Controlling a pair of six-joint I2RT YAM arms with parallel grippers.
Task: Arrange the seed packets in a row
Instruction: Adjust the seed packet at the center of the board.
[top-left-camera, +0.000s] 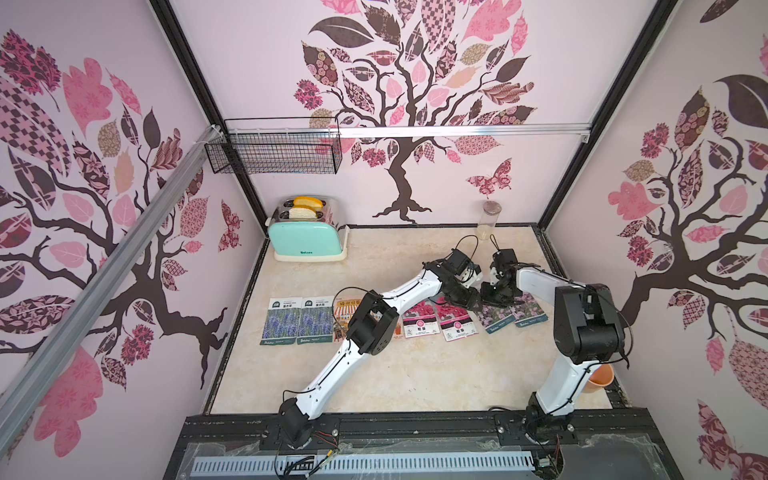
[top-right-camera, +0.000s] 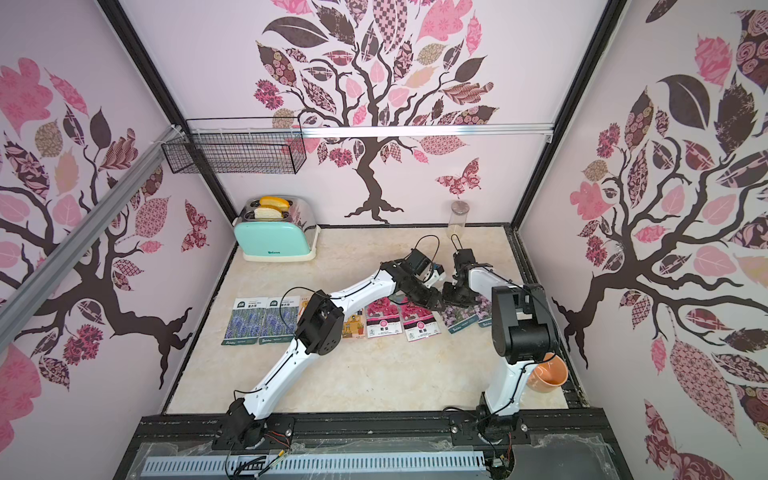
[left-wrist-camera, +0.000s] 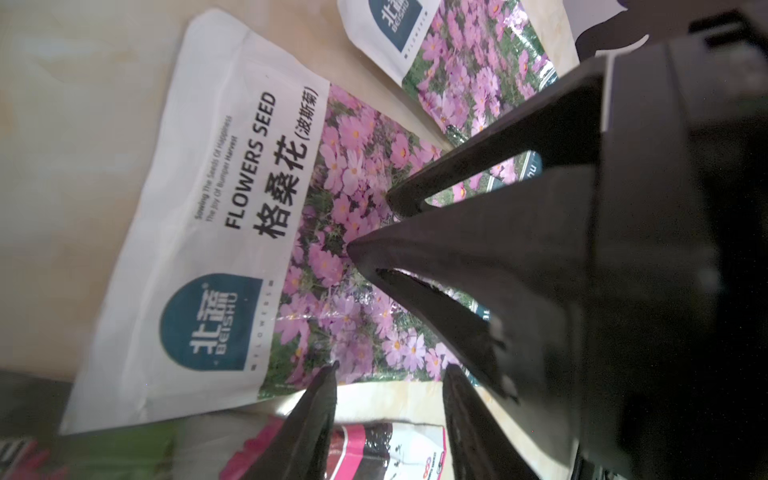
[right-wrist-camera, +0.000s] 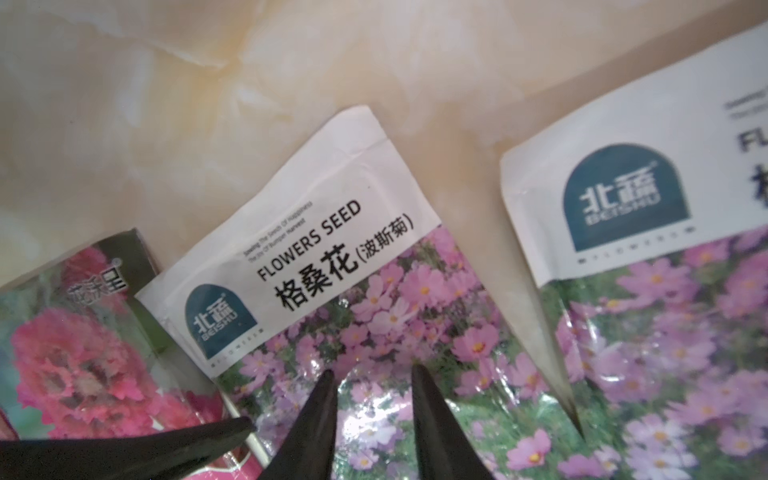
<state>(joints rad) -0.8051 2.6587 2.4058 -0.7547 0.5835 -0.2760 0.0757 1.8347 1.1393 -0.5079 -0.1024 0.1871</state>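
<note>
The seed packets lie in a row across the table. From the left come two blue lavender ones (top-left-camera: 281, 320), two orange ones partly hidden under my left arm, two magenta ones (top-left-camera: 419, 321) and two lilac ones (top-left-camera: 496, 321). My left gripper (left-wrist-camera: 390, 374) is open over the gap between a magenta packet (left-wrist-camera: 386, 449) and the nearer lilac packet (left-wrist-camera: 291, 232). My right gripper (right-wrist-camera: 372, 372) is partly open, tips down on that same lilac packet (right-wrist-camera: 332, 257), with nothing between its fingers. Both grippers nearly meet in both top views (top-left-camera: 480, 299) (top-right-camera: 442, 300).
A mint toaster (top-left-camera: 305, 237) stands at the back left under a wire basket (top-left-camera: 274, 151). A clear jar (top-left-camera: 490, 218) stands at the back wall. An orange cup (top-left-camera: 600, 378) sits at the right edge behind my right arm.
</note>
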